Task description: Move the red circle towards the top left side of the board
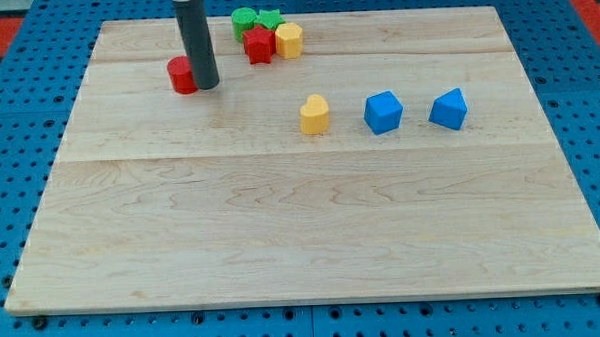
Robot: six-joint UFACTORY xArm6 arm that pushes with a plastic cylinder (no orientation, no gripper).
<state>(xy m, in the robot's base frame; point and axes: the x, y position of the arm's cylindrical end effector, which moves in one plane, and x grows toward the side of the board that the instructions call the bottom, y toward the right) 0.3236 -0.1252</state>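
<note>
1. Camera view, top-left area of the board: my tip (207, 87) is down on the wood; the dark rod rises straight from it out of the view's top; it is a plain rod, so nothing opens or closes and nothing is held.
2. My tip sits right against the right side of the red circle (182, 75); they look to be touching, and the rod hides the circle's right edge.
3. Red circle lies in the upper left part of the wooden board (282, 239), near the top edge but short of the corner.
4. To the view's right of the rod, a tight cluster at the top edge: green circle (243, 21); green star (270, 18); red star (260, 45); yellow hexagon-like block (290, 40); all packed together, apart from my tip.
5. Further down and right, a row across the board's middle: yellow heart (315, 115); blue block (383, 113); second blue block (448, 109); spaced apart, well clear of my tip.
6. Blue pegboard (8, 119) surrounds the board.
</note>
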